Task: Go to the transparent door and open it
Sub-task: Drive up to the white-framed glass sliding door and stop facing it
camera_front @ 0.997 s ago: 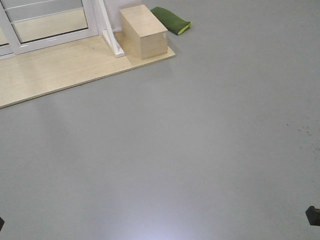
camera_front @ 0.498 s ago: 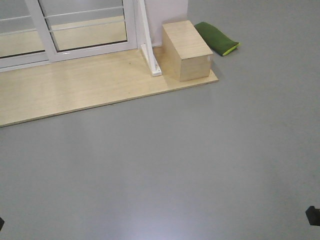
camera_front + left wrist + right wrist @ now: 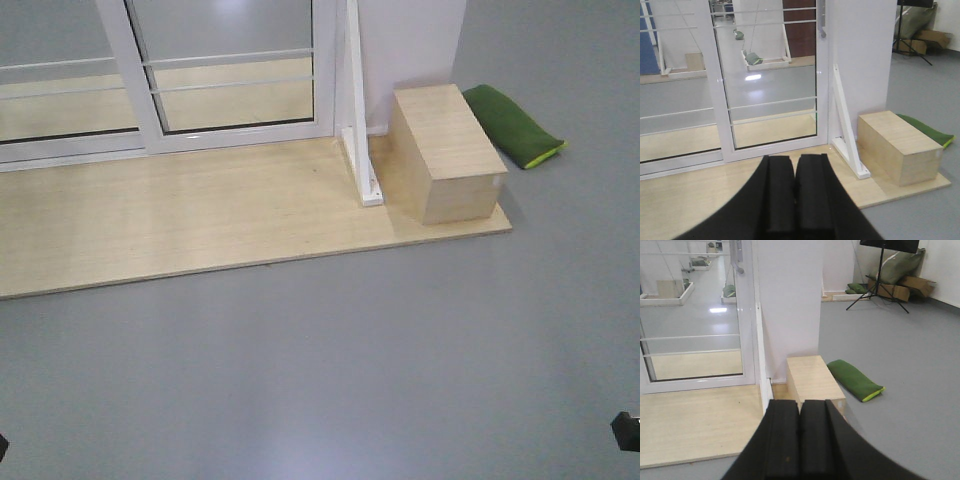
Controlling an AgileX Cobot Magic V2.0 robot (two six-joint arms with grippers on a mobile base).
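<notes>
Jaws of both the left gripper and the right gripper are pressed closed, holding nothing. Grey floor lies nearest. Beyond it a wooden platform carries the box. Just left of the box stands a white brace. The door rises left of and behind the box, its handle high on its right edge. Likely risks are the base catching the platform's edge, an arm clipping the box or brace, or closed jaws striking glass. No writing is legible; a pale patch on the box, perhaps a sticker, is too small to read.
</notes>
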